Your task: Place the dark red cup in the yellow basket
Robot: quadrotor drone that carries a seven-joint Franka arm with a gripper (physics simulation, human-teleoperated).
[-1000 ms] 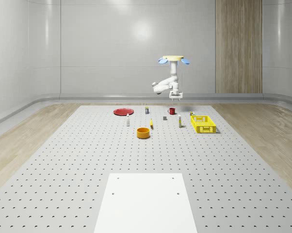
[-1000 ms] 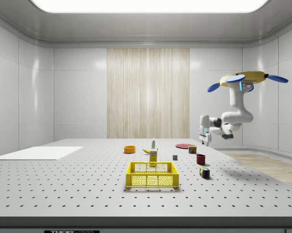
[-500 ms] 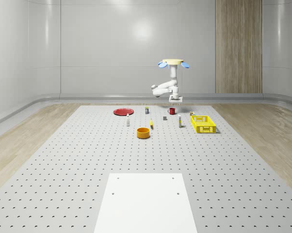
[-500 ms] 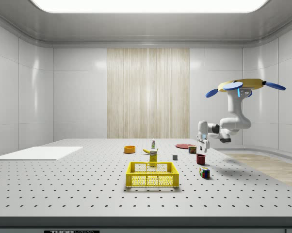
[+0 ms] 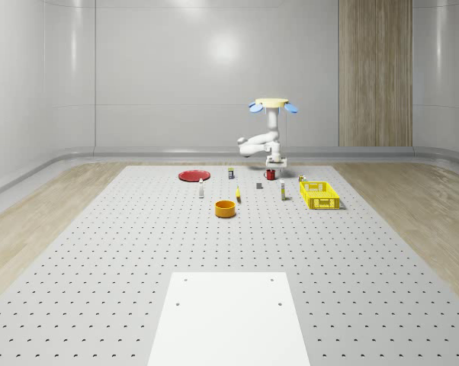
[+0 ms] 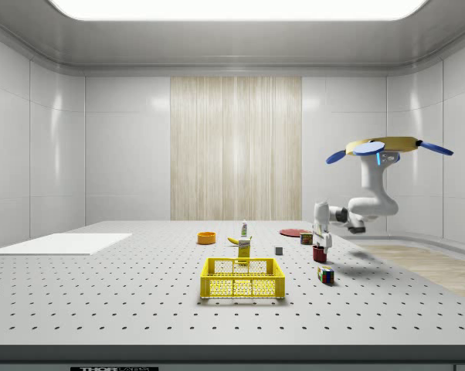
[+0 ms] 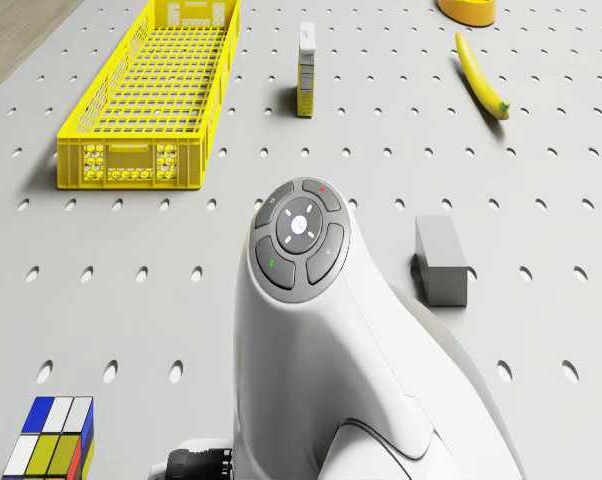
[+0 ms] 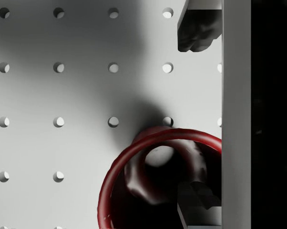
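Observation:
The dark red cup (image 5: 270, 174) stands upright on the perforated table, at the whole-scene view's left of the yellow basket (image 5: 320, 195). The drone (image 5: 273, 104) hovers above and just behind the cup, its arm bent down. My gripper (image 5: 274, 168) hangs directly over the cup (image 6: 320, 253), almost touching it. In the wrist view the gripper (image 8: 197, 119) is open and straddles the rim of the cup (image 8: 172, 134): one finger (image 8: 197, 202) is inside the mouth, the other finger (image 8: 198, 28) is outside over the table. The basket (image 6: 242, 280) holds nothing.
Around the cup lie a grey block (image 7: 441, 260), a small carton (image 7: 307, 55), a banana (image 7: 479, 75) and a colour cube (image 7: 51, 440). An orange bowl (image 5: 226, 208) and a red plate (image 5: 192, 175) sit further off. A white sheet (image 5: 229, 316) covers the near table.
The drone has come lower and the arm has lowered the gripper from well above the table down onto the cup. The cup and the basket have not moved.

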